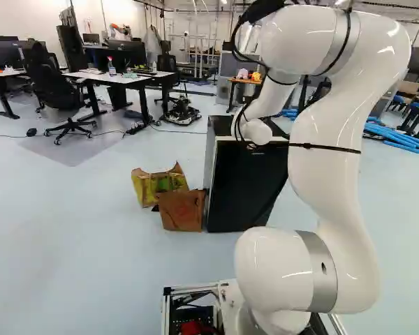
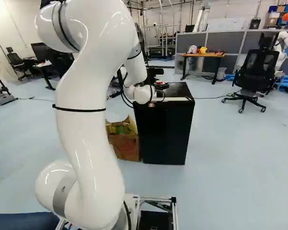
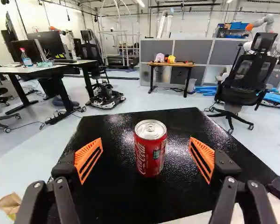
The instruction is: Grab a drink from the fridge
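glossy white arm (image 1: 328, 160) with grey bands (image 1: 315, 287) and black straps (image 2: 80, 109); black jaws with 2 slotted orange pads (image 3: 86, 150).

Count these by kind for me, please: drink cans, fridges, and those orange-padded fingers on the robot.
Drink cans: 1, the red can standing between the fingers
Fridges: 1, the black fridge under the can
Orange-padded fingers: 2, wide apart
Total: 4

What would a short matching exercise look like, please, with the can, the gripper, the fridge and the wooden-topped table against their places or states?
1. can
2. gripper
3. fridge
4. wooden-topped table

A. black, directly under the can
B. bearing small colourful objects
C. red, standing upright
D. open

Pairs: 1-C; 2-D; 3-A; 4-B
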Tool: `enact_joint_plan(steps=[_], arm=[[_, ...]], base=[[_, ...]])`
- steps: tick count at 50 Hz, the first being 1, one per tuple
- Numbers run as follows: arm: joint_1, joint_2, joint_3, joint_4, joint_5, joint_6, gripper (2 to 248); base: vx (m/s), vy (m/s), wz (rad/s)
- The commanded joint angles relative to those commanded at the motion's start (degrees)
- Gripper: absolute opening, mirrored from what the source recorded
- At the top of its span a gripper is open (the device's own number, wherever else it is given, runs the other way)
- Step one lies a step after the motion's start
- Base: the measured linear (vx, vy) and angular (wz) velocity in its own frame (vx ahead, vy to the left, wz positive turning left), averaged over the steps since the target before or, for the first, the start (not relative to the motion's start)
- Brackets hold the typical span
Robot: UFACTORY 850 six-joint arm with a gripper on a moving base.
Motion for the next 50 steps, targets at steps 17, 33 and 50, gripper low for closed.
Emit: enact_joint_plan(steps=[17, 33, 50], arm=[[-0.41, -3.32, -3.11, 0.0, 0.0, 0.0, 247], [-0.94, -5.24, -5.68, 0.0, 0.0, 0.0, 247], [-0.9, -5.87, -6.53, 0.0, 0.0, 0.0, 247]], base=[[0.0, 0.0, 0.0], [0.0, 0.0, 0.0], [0.0, 0.0, 0.0]])
